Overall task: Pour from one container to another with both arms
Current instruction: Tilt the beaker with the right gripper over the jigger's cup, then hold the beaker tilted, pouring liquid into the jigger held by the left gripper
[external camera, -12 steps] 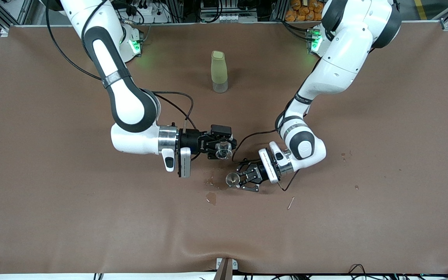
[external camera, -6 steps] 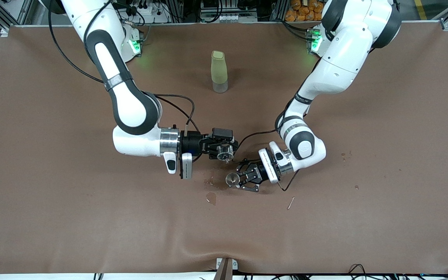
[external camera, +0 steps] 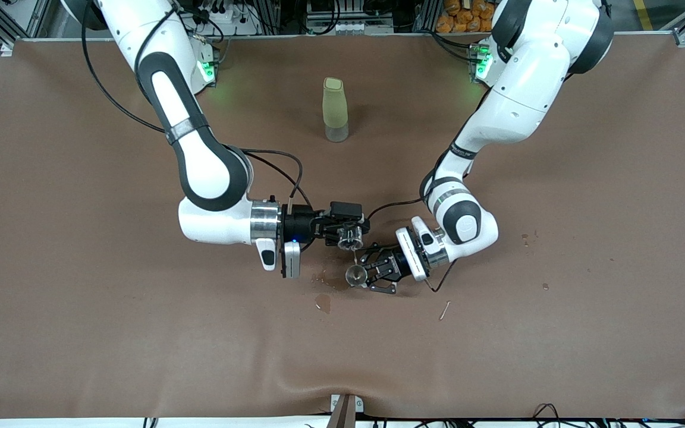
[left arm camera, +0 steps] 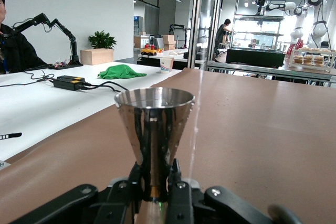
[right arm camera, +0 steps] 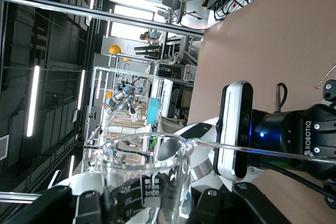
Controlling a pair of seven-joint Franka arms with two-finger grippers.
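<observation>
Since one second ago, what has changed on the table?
The right gripper carried its glass beaker toward the metal cup and tipped it further; a thin stream now falls there. The left gripper holds the cup where it was. The green bottle stayed put.

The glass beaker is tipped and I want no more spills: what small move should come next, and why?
Probably hold the tilt steady. The right gripper has the glass beaker tipped, and a thin stream falls toward the metal jigger upright in the left gripper. Wet spots already mark the table nearby, so more tilt risks overshoot.
</observation>
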